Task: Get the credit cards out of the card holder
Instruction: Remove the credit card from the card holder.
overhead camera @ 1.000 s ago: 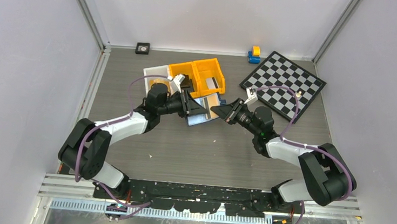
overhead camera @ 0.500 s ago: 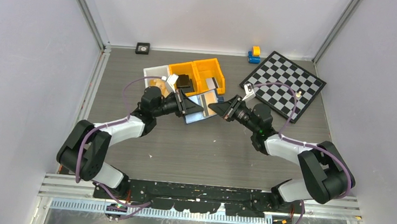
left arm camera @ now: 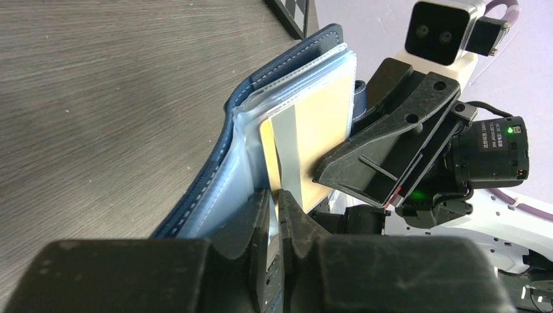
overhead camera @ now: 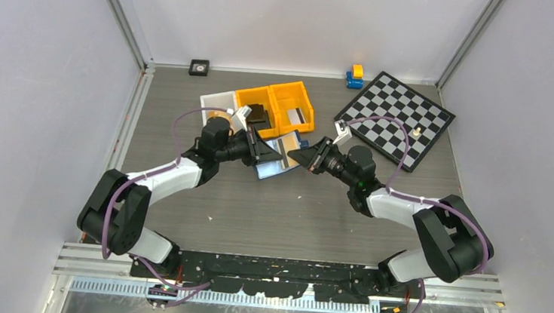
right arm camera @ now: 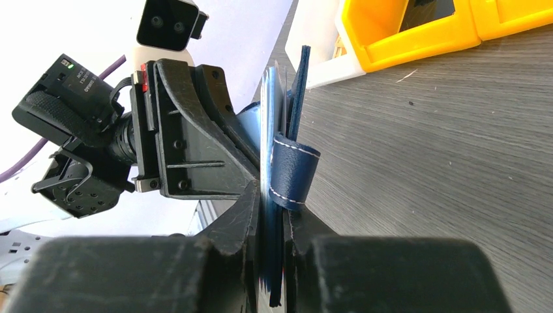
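Holder [left arm camera: 215, 189]: small folding wallet with a navy, leather-like skin and pale stitching along its rounded rim. The lining is a lighter blue-grey. It is open and stands on edge between the two grippers over the middle of the table, just in front of the bins. Whether it touches the table cannot be told.
- Inner leaves: clear, glossy plastic sleeves with rounded corners, slightly fanned.
- Tab [right arm camera: 293, 175]: narrow navy strap with white stitching, curled in a loop off one side.

Card [left arm camera: 313, 143]: thin flat rectangle in matt tan-gold with one pale grey stripe across it. It lies in the frontmost sleeve, facing the left wrist camera.

Left gripper [left arm camera: 275, 203]: matt black plastic fingers, pinched on the sleeve-and-card edge nearest its camera. Only a slit shows between them.

Right gripper [right arm camera: 272, 218]: same make, clamped on the holder beside the tab, with the wallet seen edge-on. In the left wrist view its angular black finger lies against the card's far side.

Table [overhead camera: 307, 205]: dark grey wood-grain, matt.

Bins [overhead camera: 273, 96]: two orange moulded plastic boxes, open-topped, side by side. A white bin [overhead camera: 214, 99] adjoins on the left. A black block [overhead camera: 256, 114] sits in one orange bin.

Chessboard [overhead camera: 397, 118]: black-and-white chequered square, set cornerwise at the far right, well apart from the holder.
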You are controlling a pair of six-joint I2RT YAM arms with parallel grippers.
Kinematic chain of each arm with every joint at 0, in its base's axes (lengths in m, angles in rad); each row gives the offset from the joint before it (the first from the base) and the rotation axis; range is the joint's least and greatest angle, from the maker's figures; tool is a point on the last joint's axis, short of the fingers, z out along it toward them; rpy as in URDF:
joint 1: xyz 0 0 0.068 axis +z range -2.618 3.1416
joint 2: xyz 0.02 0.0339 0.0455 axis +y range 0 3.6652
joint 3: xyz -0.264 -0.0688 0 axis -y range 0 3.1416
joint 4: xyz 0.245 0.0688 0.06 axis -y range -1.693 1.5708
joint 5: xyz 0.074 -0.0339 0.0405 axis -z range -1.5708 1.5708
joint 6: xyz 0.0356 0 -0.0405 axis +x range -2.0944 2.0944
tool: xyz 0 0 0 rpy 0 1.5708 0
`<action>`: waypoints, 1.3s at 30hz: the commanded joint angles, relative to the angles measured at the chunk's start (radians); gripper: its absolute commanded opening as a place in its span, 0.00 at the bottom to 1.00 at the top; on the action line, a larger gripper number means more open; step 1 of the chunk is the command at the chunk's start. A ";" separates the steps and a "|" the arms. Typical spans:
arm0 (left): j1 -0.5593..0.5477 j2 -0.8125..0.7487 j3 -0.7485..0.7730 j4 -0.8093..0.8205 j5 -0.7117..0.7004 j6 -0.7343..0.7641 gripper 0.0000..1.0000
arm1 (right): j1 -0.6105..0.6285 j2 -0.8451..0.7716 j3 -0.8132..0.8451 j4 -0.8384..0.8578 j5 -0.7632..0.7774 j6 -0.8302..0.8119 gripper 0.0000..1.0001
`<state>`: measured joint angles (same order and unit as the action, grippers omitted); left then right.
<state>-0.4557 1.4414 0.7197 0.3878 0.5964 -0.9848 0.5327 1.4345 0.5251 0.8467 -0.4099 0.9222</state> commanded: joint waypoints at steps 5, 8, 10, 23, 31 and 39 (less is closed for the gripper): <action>0.008 -0.007 0.021 -0.049 -0.094 0.057 0.00 | 0.033 -0.003 0.018 0.252 -0.123 0.077 0.17; 0.008 -0.032 0.028 -0.101 -0.130 0.086 0.00 | 0.025 -0.015 0.006 0.241 -0.097 0.073 0.27; 0.009 -0.047 0.032 -0.136 -0.150 0.102 0.00 | 0.015 -0.031 -0.004 0.215 -0.074 0.069 0.28; 0.009 -0.039 0.042 -0.156 -0.151 0.106 0.00 | -0.019 -0.040 -0.020 0.185 -0.035 0.086 0.03; 0.023 -0.050 -0.027 0.038 -0.079 0.019 0.12 | -0.028 -0.068 -0.035 0.161 -0.006 0.077 0.02; 0.055 -0.063 -0.113 0.265 -0.039 -0.082 0.23 | -0.044 -0.062 -0.048 0.200 -0.009 0.110 0.02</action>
<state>-0.4156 1.3941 0.6350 0.4767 0.5190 -1.0134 0.4984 1.4109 0.4713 0.9138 -0.4099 0.9981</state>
